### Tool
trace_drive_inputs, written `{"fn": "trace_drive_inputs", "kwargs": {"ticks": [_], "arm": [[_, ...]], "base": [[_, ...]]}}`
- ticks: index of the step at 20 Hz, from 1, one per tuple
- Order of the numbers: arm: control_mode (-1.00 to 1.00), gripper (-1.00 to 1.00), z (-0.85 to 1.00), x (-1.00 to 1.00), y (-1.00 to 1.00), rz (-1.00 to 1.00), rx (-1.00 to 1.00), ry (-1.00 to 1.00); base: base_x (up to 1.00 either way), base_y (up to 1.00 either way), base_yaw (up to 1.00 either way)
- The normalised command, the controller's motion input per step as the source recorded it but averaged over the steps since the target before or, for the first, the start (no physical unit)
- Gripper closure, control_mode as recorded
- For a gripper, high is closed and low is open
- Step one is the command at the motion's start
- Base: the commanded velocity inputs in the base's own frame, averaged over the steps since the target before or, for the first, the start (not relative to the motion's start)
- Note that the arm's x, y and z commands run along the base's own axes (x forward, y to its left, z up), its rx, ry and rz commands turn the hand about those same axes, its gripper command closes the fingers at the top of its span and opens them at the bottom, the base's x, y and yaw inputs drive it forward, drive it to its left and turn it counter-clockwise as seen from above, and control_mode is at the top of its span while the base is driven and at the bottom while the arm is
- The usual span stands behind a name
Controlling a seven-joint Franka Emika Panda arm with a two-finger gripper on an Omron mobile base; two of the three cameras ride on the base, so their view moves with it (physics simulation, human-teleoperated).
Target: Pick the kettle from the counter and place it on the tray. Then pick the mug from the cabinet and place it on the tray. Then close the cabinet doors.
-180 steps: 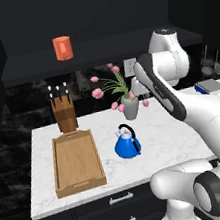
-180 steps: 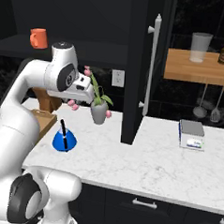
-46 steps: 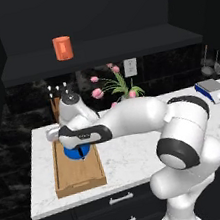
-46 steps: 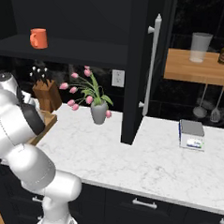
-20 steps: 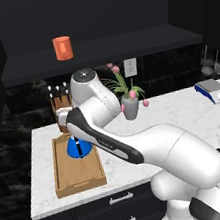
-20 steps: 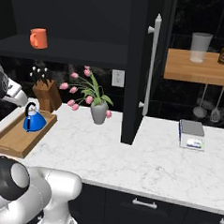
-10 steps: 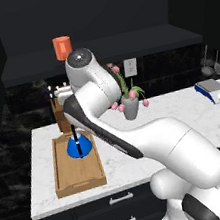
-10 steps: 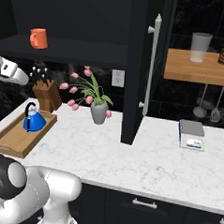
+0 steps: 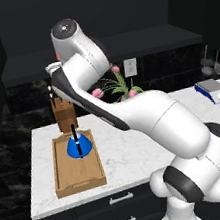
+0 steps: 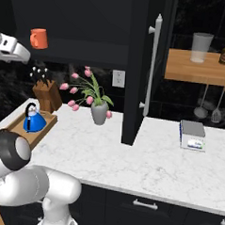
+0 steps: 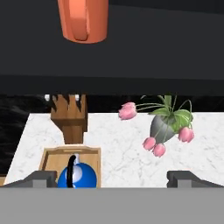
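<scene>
The blue kettle (image 9: 79, 146) (image 10: 34, 122) (image 11: 78, 176) stands upright at the far end of the wooden tray (image 9: 78, 174) (image 10: 44, 127) (image 11: 49, 158) on the marble counter (image 9: 124, 155). My gripper (image 11: 113, 178) is open, its fingertips (image 11: 42, 178) far apart and nothing between them. It hangs well above the kettle, in front of the cabinet shelf (image 11: 131, 57) and facing it. The orange-red mug (image 10: 38, 38) (image 11: 83, 19) sits on that shelf, just above and left of the gripper's line. One cabinet door (image 10: 138, 73) stands open, its silver handle (image 10: 153, 65) facing me.
A wooden knife block (image 9: 62, 115) (image 11: 70, 116) stands right behind the tray. A grey vase of pink tulips (image 10: 99, 111) (image 11: 164, 127) sits on the counter to its right. Further right is a small scale (image 10: 193, 136), and an open wooden shelf (image 10: 202, 68) holds a glass and a bottle.
The arm has risen from just over the tray to shelf height, with the jaws open. The kettle stays on the tray where it was.
</scene>
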Motion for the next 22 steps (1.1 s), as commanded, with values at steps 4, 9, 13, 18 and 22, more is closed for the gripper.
{"fn": "trace_drive_inputs", "kwargs": {"ticks": [4,9,13,18,22], "arm": [[-1.0,-1.0,0.0,0.43,0.0,0.0,0.0,0.0],[-1.0,-1.0,0.08,0.35,0.0,0.0,0.0,-0.12],[-1.0,-1.0,0.11,0.34,0.0,0.0,0.0,-0.28],[-1.0,-1.0,0.29,0.36,0.0,0.0,0.01,-0.23],[-1.0,-1.0,0.1,0.36,0.0,0.0,0.03,0.01]], "base": [[0.0,0.0,0.0],[0.0,0.0,0.0],[0.0,0.0,0.0],[0.0,0.0,0.0],[0.0,0.0,0.0]]}}
